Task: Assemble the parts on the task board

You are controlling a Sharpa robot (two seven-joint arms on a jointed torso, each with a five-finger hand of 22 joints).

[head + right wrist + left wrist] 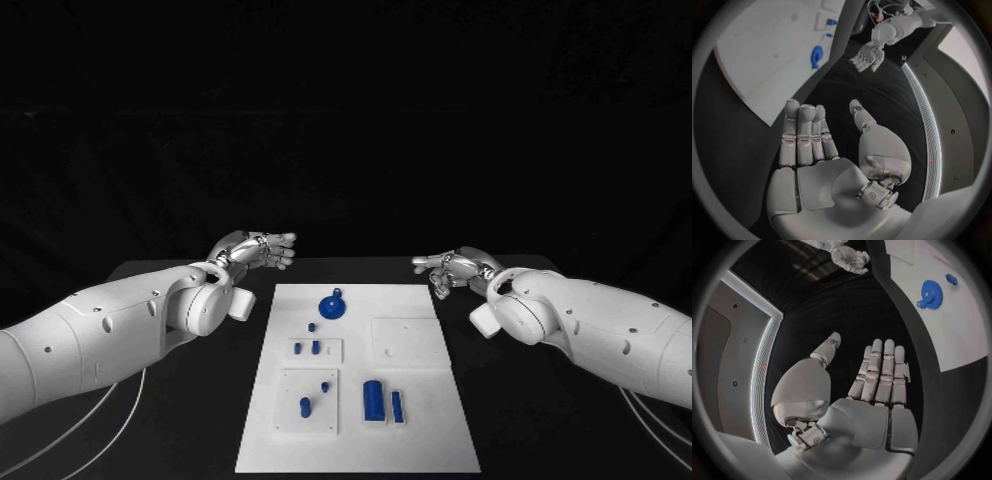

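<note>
- The left hand [257, 250] and the right hand [451, 269] hovered at the far corners of the white board [433, 440] — both released, fingers straight, grasping nothing.
- The blue gear [333, 305] lay near the board's far edge; smaller blue pegs [372, 400] sat nearer.
- Best approach, I judged — lower one hand over the gear, pinching its rim squarely.

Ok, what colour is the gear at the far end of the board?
Blue; the gear shows best in the left wrist view.
</note>
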